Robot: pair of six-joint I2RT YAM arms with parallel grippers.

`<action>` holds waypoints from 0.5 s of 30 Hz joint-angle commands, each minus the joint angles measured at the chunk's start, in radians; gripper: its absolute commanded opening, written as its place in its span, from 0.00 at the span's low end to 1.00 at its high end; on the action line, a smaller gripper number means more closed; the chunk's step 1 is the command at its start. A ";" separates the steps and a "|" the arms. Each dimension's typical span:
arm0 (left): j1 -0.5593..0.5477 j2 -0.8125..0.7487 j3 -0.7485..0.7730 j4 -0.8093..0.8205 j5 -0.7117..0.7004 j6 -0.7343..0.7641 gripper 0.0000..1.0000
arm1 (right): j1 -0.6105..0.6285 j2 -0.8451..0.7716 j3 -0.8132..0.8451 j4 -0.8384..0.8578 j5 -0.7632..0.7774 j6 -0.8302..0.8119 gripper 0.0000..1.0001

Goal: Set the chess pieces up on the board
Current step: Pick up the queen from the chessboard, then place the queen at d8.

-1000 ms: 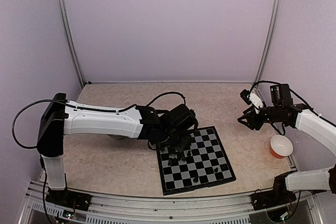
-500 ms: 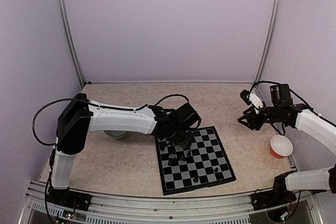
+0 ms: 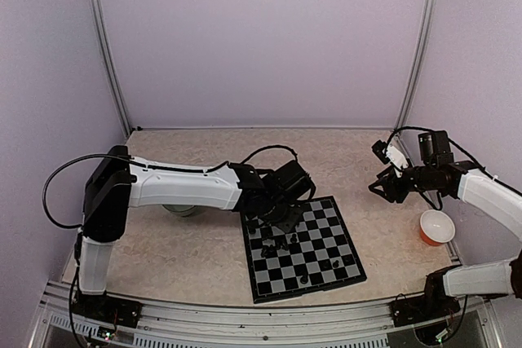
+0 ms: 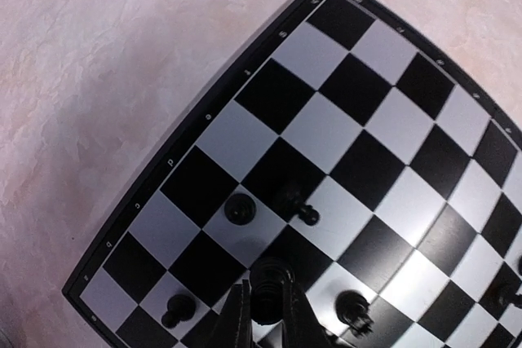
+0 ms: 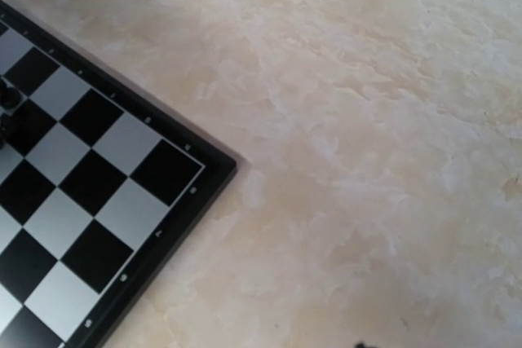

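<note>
The board (image 3: pixel 326 242) of black and grey checks lies at the middle front of the table, and its corner shows in the right wrist view (image 5: pixel 81 193). Several small black chess pieces stand on it, such as one at the near edge (image 3: pixel 303 279) and a pawn (image 4: pixel 239 209) on a light square. My left gripper (image 3: pixel 281 219) hangs over the board's far left corner. Its fingers (image 4: pixel 269 295) are shut on a ringed black chess piece (image 4: pixel 272 279). My right gripper (image 3: pixel 382 185) hovers open to the right of the board, with nothing in it.
An orange cup (image 3: pixel 437 226) stands at the right, near the right arm. A pale bowl (image 3: pixel 179 209) is partly hidden behind the left arm. More pieces (image 4: pixel 352 307) stand close to the held one. The purple walls enclose the table.
The left gripper's jaws have closed onto the chess piece over the board's far left corner. The left arm shifted a little. The right arm has stayed still.
</note>
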 commanded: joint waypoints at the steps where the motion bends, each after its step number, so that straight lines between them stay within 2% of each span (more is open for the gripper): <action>1: -0.073 -0.133 0.007 -0.013 -0.030 0.004 0.04 | -0.009 0.004 -0.003 -0.004 -0.011 -0.003 0.48; 6: -0.151 -0.155 0.026 -0.024 0.010 0.002 0.04 | -0.009 0.006 -0.002 -0.005 -0.012 -0.001 0.48; 15: -0.241 -0.096 0.054 -0.038 0.081 0.001 0.03 | -0.008 0.003 -0.002 -0.007 -0.016 -0.001 0.48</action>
